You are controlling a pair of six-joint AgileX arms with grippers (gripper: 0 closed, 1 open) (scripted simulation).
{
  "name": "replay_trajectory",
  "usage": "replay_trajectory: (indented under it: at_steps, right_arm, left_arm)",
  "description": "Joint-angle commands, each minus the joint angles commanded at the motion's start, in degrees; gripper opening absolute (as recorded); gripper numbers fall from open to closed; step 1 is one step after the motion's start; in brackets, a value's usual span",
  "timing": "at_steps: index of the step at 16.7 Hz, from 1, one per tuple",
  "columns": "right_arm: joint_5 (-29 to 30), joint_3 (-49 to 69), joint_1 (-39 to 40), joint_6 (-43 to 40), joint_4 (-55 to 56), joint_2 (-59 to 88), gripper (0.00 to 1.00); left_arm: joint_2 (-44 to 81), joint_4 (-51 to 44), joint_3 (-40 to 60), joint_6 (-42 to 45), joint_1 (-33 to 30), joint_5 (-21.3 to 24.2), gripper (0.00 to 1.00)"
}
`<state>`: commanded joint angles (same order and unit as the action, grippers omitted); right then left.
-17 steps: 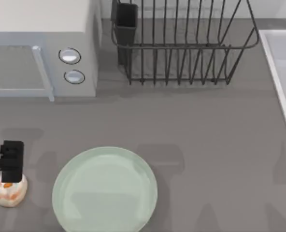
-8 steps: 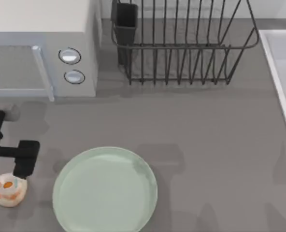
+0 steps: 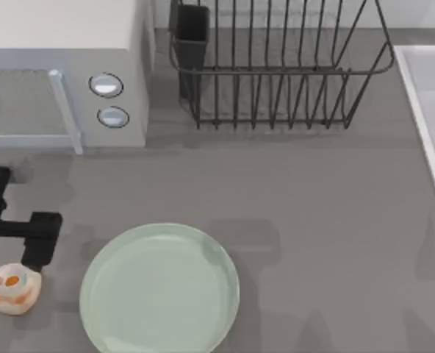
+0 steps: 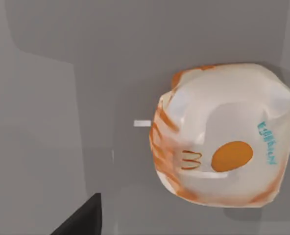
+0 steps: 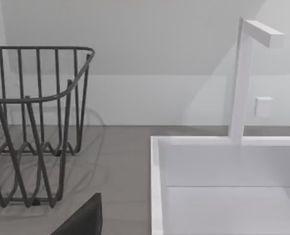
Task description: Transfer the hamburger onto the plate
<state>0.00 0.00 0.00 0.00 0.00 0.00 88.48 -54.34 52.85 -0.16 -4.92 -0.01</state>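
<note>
Left hand has backed off hamburger; grip can't tell, holds nothing.

In the top view the plate is cut off by the lower edge. The left pincer hides its fingers under its own body, above the hamburger.

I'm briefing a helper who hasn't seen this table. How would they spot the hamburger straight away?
Find the plate, the big mint-green dish at the table's near edge. Left of it, apart from its rim, sits the hamburger, just below the left gripper. It is the small cream lump with orange and teal markings.
</note>
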Motion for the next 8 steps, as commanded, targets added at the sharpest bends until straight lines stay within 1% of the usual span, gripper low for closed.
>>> replay_trajectory:
  at_steps: [3,8]
  right_arm:
    - [0.0,0.0,0.0,0.0,0.0,0.0,1.0]
    - [0.0,0.0,0.0,0.0,0.0,0.0,1.0]
  left_arm:
    - [2.2,4.0,-2.1,0.2,-0.1,0.0,1.0]
    - [8.6,17.1,-8.2,0.3,-0.1,0.0,1.0]
